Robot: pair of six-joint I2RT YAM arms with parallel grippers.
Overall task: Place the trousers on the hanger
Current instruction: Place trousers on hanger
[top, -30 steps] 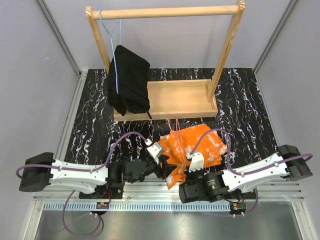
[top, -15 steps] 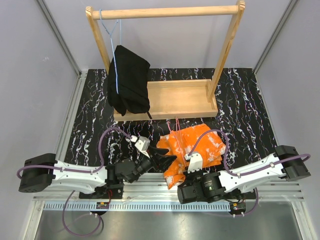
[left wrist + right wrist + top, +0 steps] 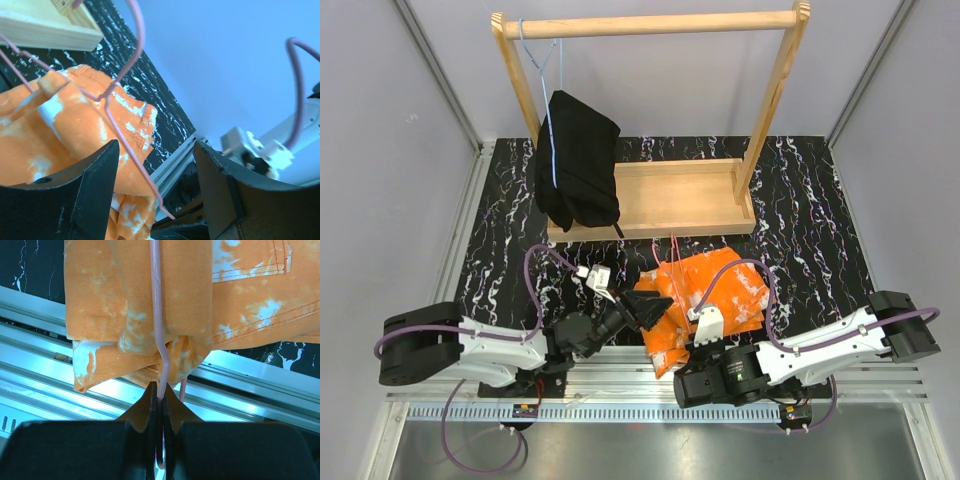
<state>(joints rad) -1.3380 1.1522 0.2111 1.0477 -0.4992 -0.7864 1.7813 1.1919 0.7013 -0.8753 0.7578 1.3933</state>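
Note:
The orange trousers (image 3: 705,297) with white blotches lie folded over the pink wire hanger (image 3: 672,262) on the black marbled mat, in front of the wooden rack. In the right wrist view my right gripper (image 3: 160,395) is shut on the hanger wire (image 3: 156,320), with the trousers (image 3: 135,300) draped over it just ahead. My left gripper (image 3: 648,308) is open and empty, raised at the trousers' left edge. In the left wrist view the hanger (image 3: 120,130) runs between my open fingers (image 3: 95,190) above the trousers (image 3: 55,130).
A wooden rack (image 3: 650,200) stands at the back, with a black garment (image 3: 575,160) hanging on a light-blue wire hanger (image 3: 542,70) at its left end. Metal rails (image 3: 650,395) run along the table's near edge under both arms.
My left gripper has lifted and turned at the trousers' left edge, now open a little wider. The trousers have settled slightly. The right gripper keeps its hold.

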